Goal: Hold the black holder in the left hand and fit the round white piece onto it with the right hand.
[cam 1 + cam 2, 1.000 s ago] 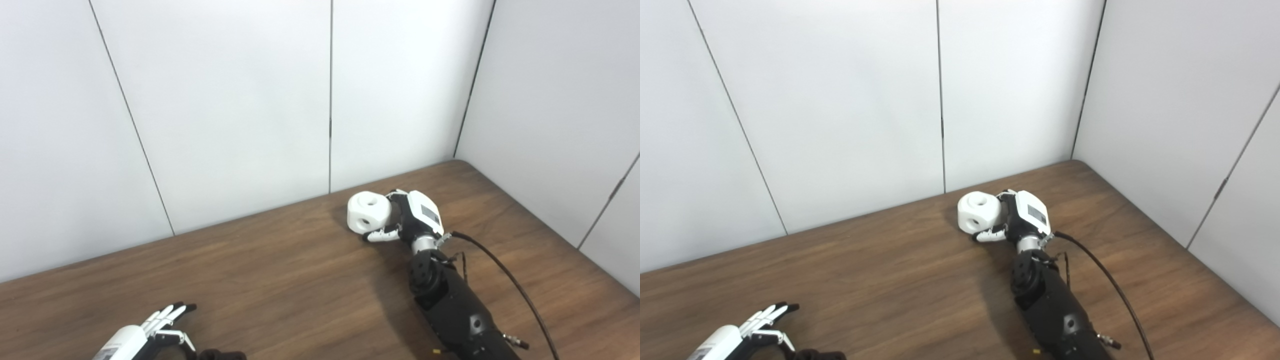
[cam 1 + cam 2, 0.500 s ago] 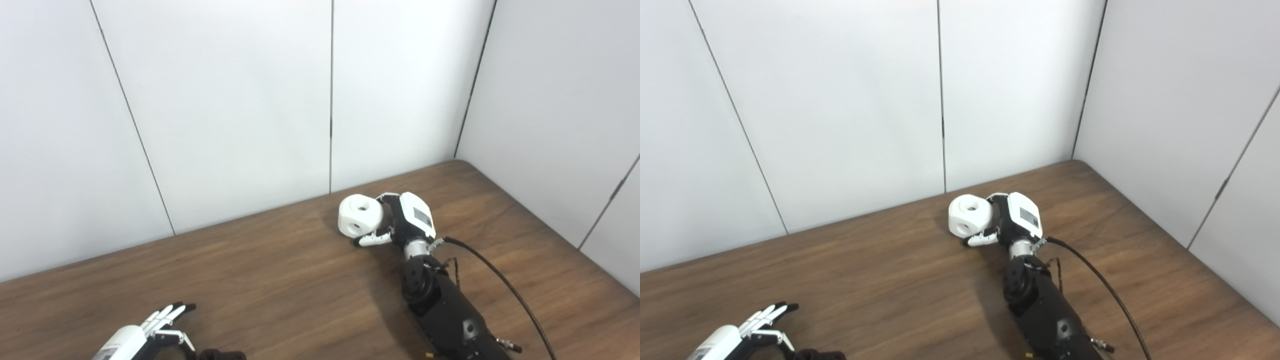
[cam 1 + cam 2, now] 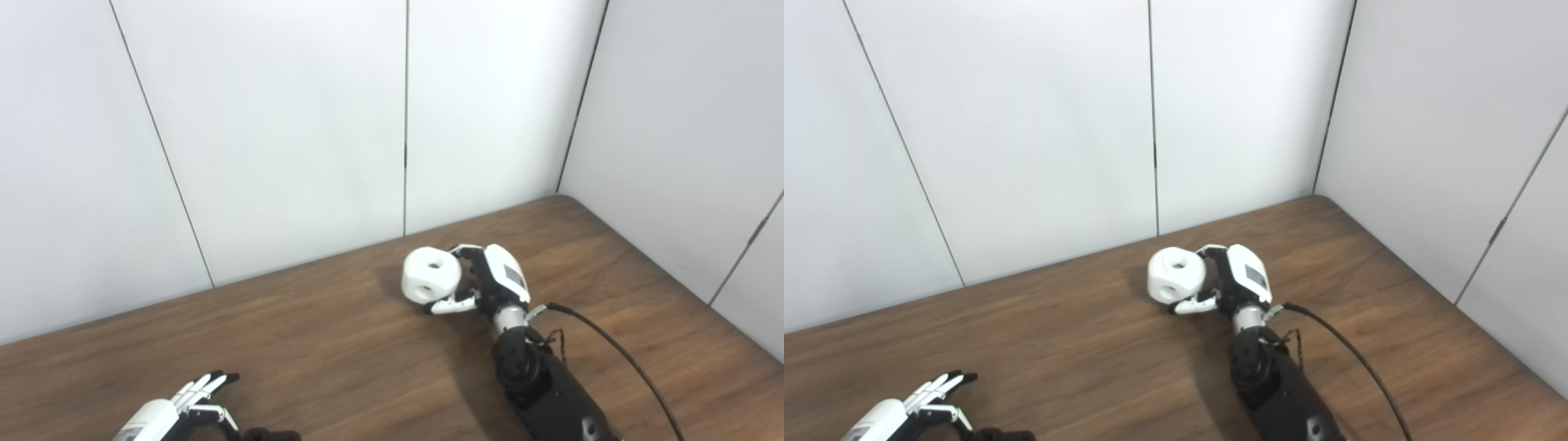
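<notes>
My right hand [image 3: 490,282] is shut on the round white piece [image 3: 430,275], a rounded white block with round holes, held just above the wooden table [image 3: 343,343]; it also shows in the right eye view [image 3: 1176,275]. My left hand [image 3: 177,407] is at the bottom left with its fingers stretched out and apart. The black holder [image 3: 269,435] shows only as a dark edge at the bottom of the picture, next to the left hand's thumb. I cannot tell whether the hand touches it.
White wall panels [image 3: 294,122] close the table at the back and the right, meeting at the far right corner. A black cable [image 3: 618,355] runs from my right wrist across the table toward the bottom right.
My right hand has carried the white piece to the left and a little toward me. The left hand has not moved.
</notes>
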